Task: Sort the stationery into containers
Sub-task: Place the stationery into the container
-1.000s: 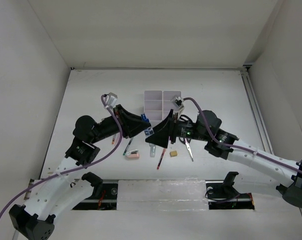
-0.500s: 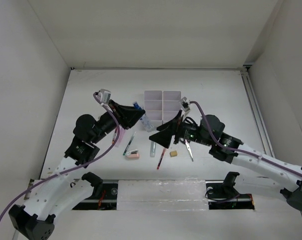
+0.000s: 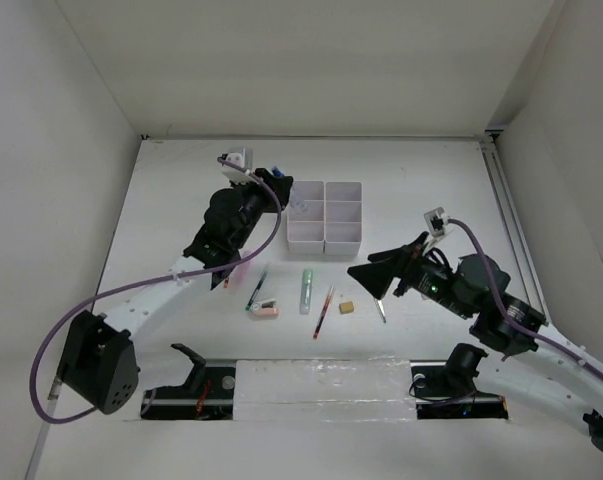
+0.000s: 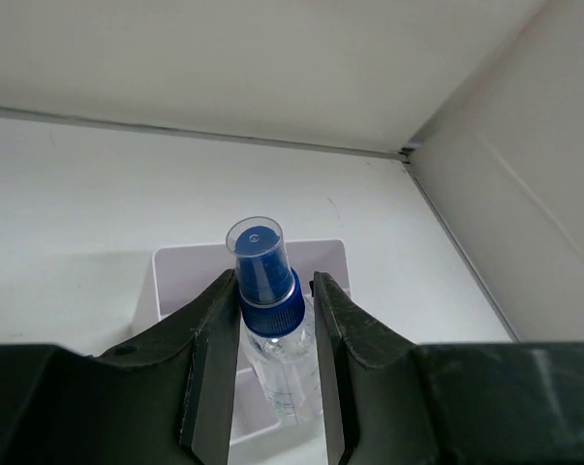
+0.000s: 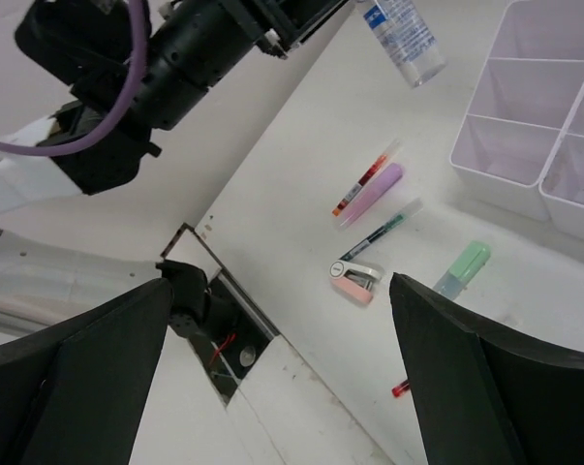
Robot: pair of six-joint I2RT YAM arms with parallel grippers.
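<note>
From above, you see a white table (image 3: 171,190) boxed in by pale walls (image 3: 51,200), with the organiser (image 3: 325,213) near its middle.

On your left wrist, the left gripper (image 4: 274,291) pinches the blue-capped bottle (image 4: 262,276) close by the organiser.

On your right wrist, the right gripper (image 5: 282,378) is spread wide and empty; the stapler (image 5: 354,281) and green marker (image 5: 463,266) lie on the table.

Blue-capped clear bottle (image 4: 269,310), white organiser (image 3: 325,212), pink stapler (image 3: 265,311), green marker (image 3: 306,291), tan eraser (image 3: 347,308)

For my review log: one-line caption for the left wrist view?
Left gripper clamped on a blue-capped spray bottle, white organiser beyond it.
</note>
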